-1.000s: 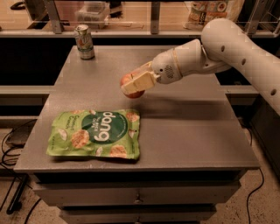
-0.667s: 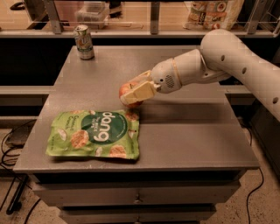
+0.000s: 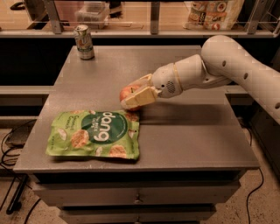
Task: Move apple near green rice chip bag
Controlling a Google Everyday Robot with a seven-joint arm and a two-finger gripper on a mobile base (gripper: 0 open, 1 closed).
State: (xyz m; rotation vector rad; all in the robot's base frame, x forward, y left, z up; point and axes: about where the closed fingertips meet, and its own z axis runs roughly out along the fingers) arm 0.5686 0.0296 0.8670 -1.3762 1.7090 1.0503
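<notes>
The apple (image 3: 128, 92), small, red with yellowish patches, sits between the fingers of my gripper (image 3: 132, 95), on the table near the top right corner of the green rice chip bag (image 3: 94, 134). The gripper is opening around the apple; its pale fingers (image 3: 139, 98) wrap around it from the right. The white arm reaches in from the right side. The bag lies flat on the front left part of the grey table (image 3: 192, 135), with white "dang" lettering facing up.
A pale green-and-silver soda can (image 3: 84, 41) stands upright at the table's back left corner. A shelf with a packaged item (image 3: 214, 13) runs behind the table. Cables lie on the floor at the left (image 3: 11, 144).
The gripper has carried the apple down and slightly toward the bag, so it now rests on the table by the bag's top right corner.
</notes>
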